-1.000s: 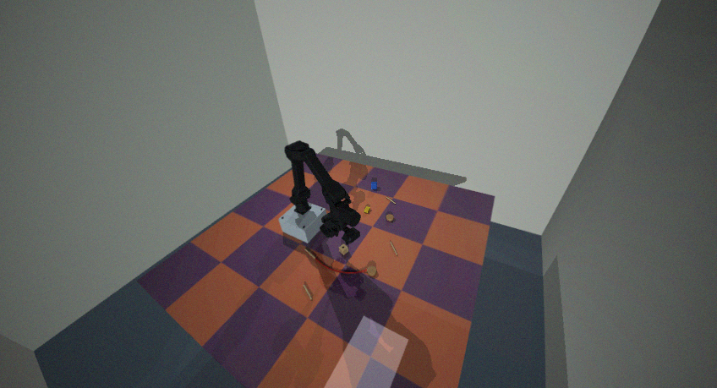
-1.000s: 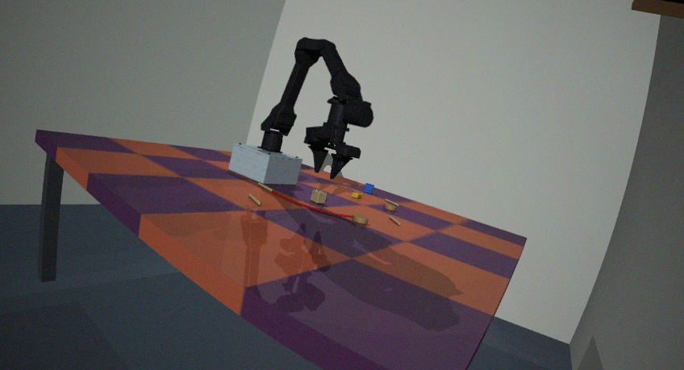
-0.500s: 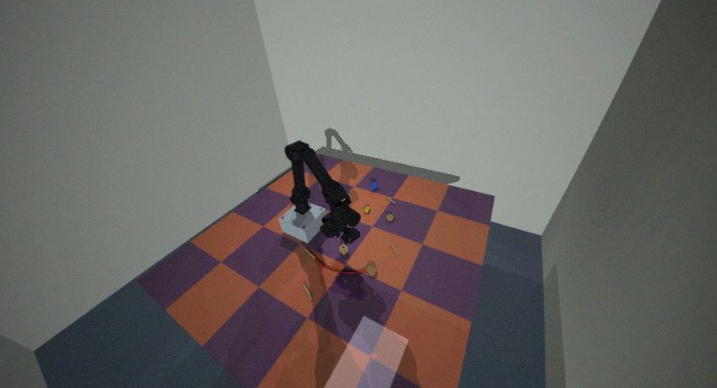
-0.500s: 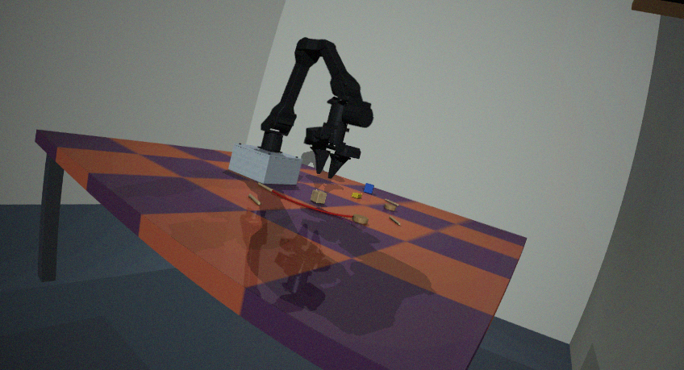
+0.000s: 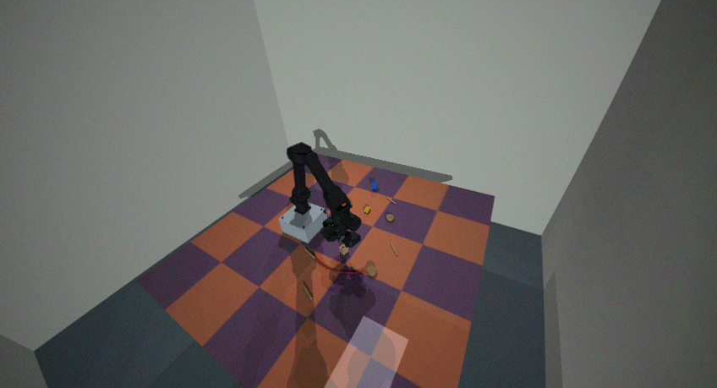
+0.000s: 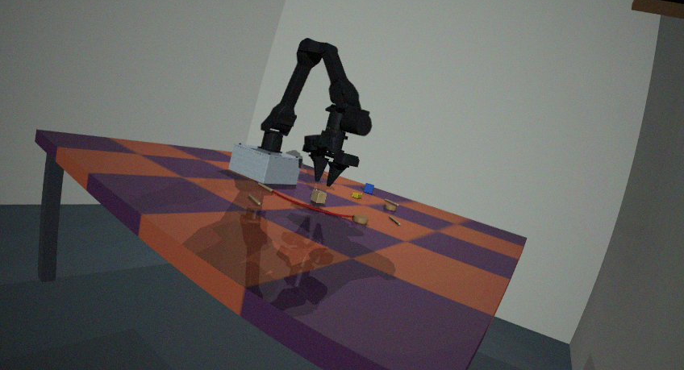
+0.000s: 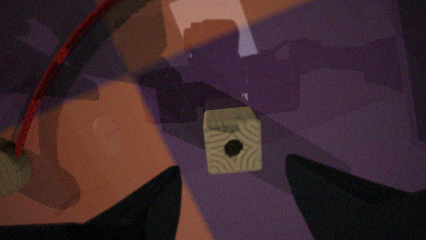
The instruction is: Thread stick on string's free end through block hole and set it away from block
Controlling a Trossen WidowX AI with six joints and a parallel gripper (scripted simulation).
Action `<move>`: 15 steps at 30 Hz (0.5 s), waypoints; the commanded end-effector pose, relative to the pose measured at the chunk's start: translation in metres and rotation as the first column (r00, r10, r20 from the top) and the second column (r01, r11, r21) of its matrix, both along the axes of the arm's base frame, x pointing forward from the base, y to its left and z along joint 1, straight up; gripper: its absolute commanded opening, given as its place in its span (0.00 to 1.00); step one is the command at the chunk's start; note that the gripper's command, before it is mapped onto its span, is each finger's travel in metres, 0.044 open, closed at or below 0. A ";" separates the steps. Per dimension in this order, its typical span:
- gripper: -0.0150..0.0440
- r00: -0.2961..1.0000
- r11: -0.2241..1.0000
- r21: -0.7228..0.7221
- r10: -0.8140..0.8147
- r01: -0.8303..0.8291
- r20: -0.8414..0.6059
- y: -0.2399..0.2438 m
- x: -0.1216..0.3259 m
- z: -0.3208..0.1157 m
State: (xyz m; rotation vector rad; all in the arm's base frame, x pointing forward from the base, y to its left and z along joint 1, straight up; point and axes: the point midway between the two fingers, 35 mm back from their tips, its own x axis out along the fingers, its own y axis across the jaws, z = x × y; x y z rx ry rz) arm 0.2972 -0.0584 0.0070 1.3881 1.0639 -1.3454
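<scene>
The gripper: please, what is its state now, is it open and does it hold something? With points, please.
Gripper (image 5: pixel 344 241) (image 6: pixel 323 183) (image 7: pixel 233 169): partly open, holding nothing, above the wooden block (image 5: pixel 343 250) (image 6: pixel 318 197) (image 7: pixel 235 142).

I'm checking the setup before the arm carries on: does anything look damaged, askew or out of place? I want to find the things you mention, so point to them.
Nothing stands out: the pale wooden block with a hole (image 5: pixel 343 249) (image 6: pixel 318 197) (image 7: pixel 233 141) sits flat, and the red string (image 5: pixel 334 270) (image 6: pixel 306 205) (image 7: pixel 61 56) looks unbroken and untangled.

Blue cube (image 5: pixel 374 185) (image 6: pixel 369 189), small yellow block (image 5: pixel 367 210) (image 6: pixel 356 195)
</scene>
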 end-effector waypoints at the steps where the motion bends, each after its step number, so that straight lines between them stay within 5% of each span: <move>1: 0.66 1.000 1.000 -0.003 -0.004 0.004 -0.007 -0.001 -0.001 -0.008; 15: 0.66 1.000 1.000 -0.003 -0.004 0.004 -0.007 -0.001 -0.002 -0.031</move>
